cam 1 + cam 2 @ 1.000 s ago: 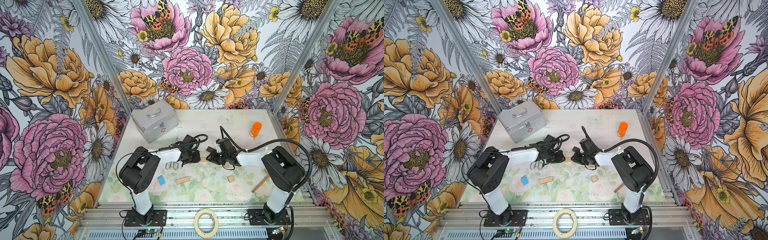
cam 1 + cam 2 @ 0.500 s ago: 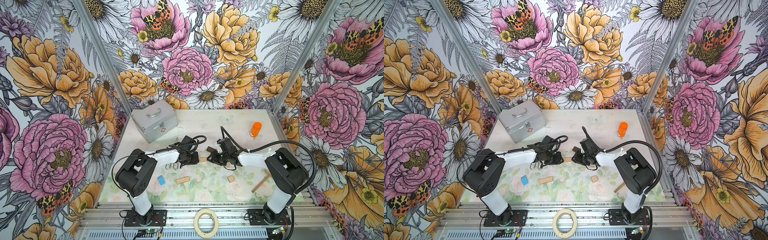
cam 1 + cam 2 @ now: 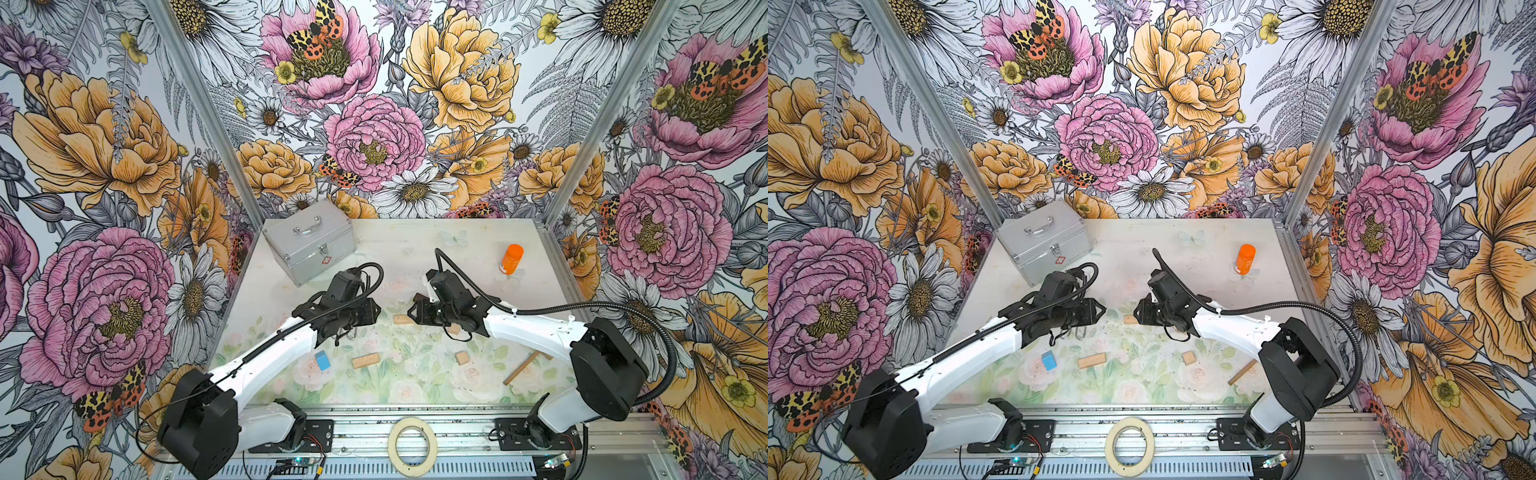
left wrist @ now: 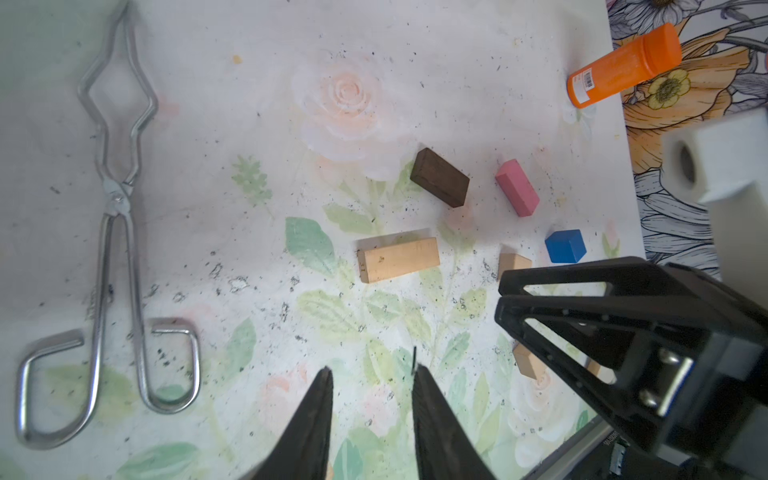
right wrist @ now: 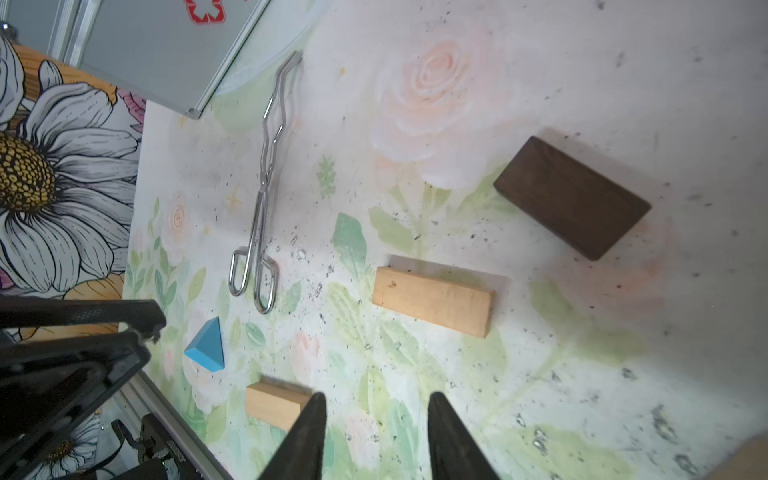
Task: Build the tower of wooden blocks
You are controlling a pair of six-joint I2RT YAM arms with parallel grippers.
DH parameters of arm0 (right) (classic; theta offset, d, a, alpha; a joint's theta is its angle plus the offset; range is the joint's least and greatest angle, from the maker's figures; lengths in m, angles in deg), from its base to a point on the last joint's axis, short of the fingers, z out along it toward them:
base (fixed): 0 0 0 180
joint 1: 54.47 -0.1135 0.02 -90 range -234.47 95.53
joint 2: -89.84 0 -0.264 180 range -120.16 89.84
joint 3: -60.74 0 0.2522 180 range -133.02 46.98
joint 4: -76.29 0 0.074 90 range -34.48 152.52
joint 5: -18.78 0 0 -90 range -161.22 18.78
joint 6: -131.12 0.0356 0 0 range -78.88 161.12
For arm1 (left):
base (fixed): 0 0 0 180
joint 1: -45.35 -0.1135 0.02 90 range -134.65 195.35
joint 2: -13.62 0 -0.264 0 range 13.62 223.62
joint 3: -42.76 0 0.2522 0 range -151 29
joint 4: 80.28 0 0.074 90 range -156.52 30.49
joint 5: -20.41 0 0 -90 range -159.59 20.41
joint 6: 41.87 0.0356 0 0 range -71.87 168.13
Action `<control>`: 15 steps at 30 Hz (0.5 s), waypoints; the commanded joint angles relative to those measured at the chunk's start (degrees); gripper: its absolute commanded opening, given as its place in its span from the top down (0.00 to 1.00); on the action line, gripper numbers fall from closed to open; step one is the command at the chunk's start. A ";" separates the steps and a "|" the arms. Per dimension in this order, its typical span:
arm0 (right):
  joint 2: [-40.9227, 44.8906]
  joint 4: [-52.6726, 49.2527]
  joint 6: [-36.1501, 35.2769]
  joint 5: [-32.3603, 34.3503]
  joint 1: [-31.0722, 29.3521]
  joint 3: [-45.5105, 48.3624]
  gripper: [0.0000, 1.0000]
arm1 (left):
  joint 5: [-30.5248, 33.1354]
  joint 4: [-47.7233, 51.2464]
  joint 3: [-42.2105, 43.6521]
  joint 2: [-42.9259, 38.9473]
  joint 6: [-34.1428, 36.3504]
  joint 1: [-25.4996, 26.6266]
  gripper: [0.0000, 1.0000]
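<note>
Wooden blocks (image 4: 399, 259) spread flat over the floral table mat (image 3: 399, 376); left gripper (image 4: 372, 374) and right gripper (image 5: 376, 399) seen parted, nothing between the jaws.
In both top views a tan wooden bar (image 3: 402, 319) is seen at frame centre between the arms; a light blue wedge (image 3: 322, 360), a second tan bar (image 3: 365, 360) and a tan cube (image 3: 462, 357) are set lower, apart.

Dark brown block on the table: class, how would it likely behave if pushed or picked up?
The dark brown block looks like solid wood with crisp edges, so probably stiff. It rests on a broad flat face, so a push should slide it, not roll or tip it. Its parallel sides likely grip easily.
</note>
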 commanded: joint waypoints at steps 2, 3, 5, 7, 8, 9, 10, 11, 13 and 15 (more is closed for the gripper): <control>-4.88 -1.16 -2.16 -2.62 -2.90 -3.60 0.58 | 5.26 3.68 7.34 -8.98 -8.74 2.50 0.66; -5.99 -0.90 -2.42 -3.30 -4.11 -4.00 0.58 | 6.38 4.58 8.71 -11.16 -10.40 3.35 0.66; -7.61 0.19 -2.55 -4.41 -5.83 -4.40 0.58 | 9.09 7.24 10.67 -14.62 -14.04 4.26 0.67; -9.18 1.37 -2.37 -5.41 -6.98 -4.46 0.58 | 10.85 10.33 11.84 -17.46 -16.43 4.38 0.68; -9.91 1.94 -2.15 -5.92 -7.42 -4.50 0.58 | 11.46 11.71 12.24 -18.84 -17.16 4.43 0.68; -10.40 2.53 -1.95 -6.11 -7.92 -4.55 0.59 | 11.99 13.11 12.60 -20.11 -17.94 4.49 0.68; -10.74 3.06 -1.86 -6.20 -8.28 -4.38 0.59 | 12.39 14.00 12.91 -21.17 -18.62 4.62 0.69; -11.07 3.73 -1.69 -6.29 -8.68 -4.30 0.58 | 12.82 14.94 13.32 -22.17 -19.32 4.72 0.69; -11.96 5.33 -1.09 -6.95 -9.19 -4.21 0.58 | 13.30 16.54 14.26 -23.47 -20.74 4.92 0.70; -13.05 6.97 -0.66 -8.00 -9.67 -4.21 0.59 | 12.98 17.39 15.44 -23.93 -21.74 5.06 0.70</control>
